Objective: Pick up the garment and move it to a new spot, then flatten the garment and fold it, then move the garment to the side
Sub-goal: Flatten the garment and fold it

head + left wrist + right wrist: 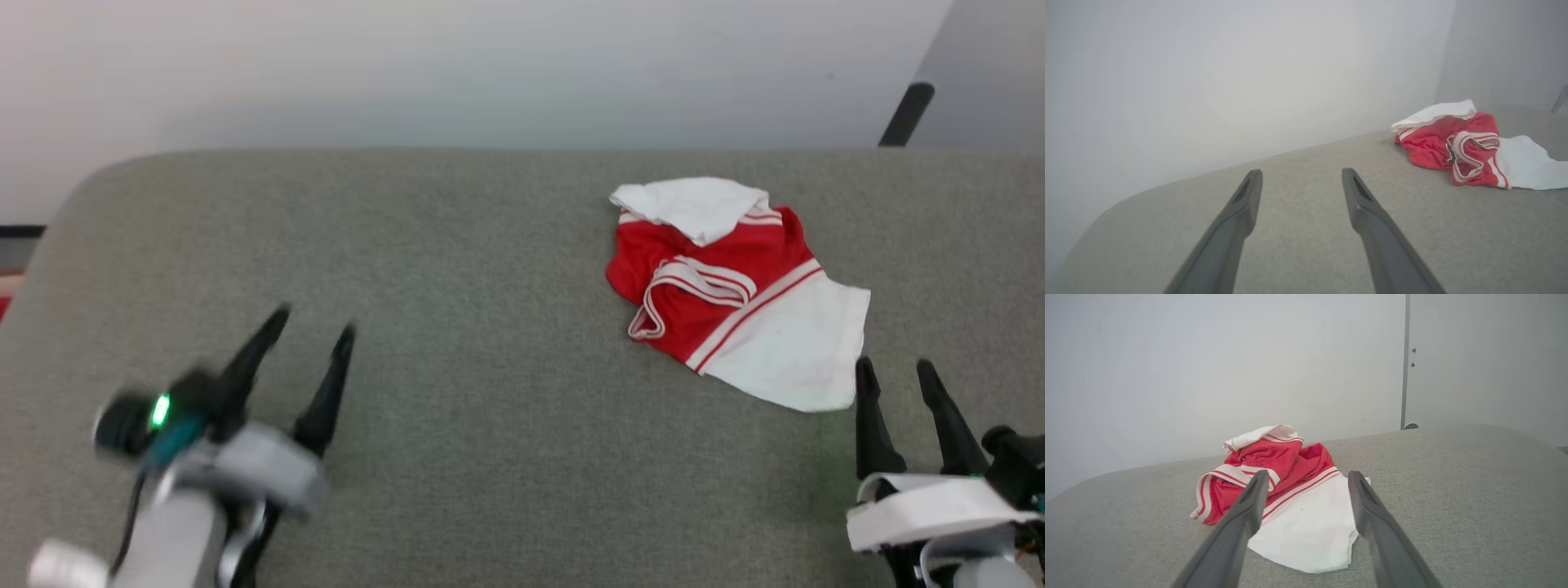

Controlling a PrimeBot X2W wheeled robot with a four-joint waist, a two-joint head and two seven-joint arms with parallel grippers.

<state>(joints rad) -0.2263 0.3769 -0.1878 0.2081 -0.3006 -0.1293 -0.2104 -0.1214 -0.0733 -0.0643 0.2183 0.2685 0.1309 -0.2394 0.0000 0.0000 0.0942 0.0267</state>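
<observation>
**Item 1. Garment** (pixel 727 286): a red jersey shirt with white sleeves and red-and-white striped trim.
- Condition: crumpled in a loose heap, neither flattened nor folded.
- One white sleeve lies spread flat on the side nearest the right gripper (pixel 894 365).
- A second white part is turned over the top of the heap on the far side.
- A loop of striped trim lies across the red body.
- Location: on the grey fabric surface (pixel 490 367), directly ahead of the right gripper's fingertips and a little toward its inner side.
- It is well apart from the left gripper (pixel 315 320), lying ahead of it and far off to its right.

**Item 2. Right gripper**: two long dark fingers standing apart, with nothing clamped.
- The inner fingertip is just beside the edge of the flat white sleeve. It does not touch the cloth.
- In the right wrist view the sleeve shows in the gap between the fingers, with the red heap beyond the left finger.

**Item 3. Left gripper**: two long dark fingers standing apart, with nothing between them.
- It is slightly blurred in the head view.
- Bare grey fabric lies beneath and ahead of it.
- A green light (pixel 160 411) glows on the housing behind the fingers.

**Item 4. Grey fabric surface**: woven, with a rounded corner ahead and to the left of the left gripper.

**Item 5. Pale wall** (pixel 408 65): it stands beyond the surface, ahead of both grippers.

**Item 6. Dark bar** (pixel 906 114): slanted, and far ahead of the right gripper at the surface's back edge.
</observation>
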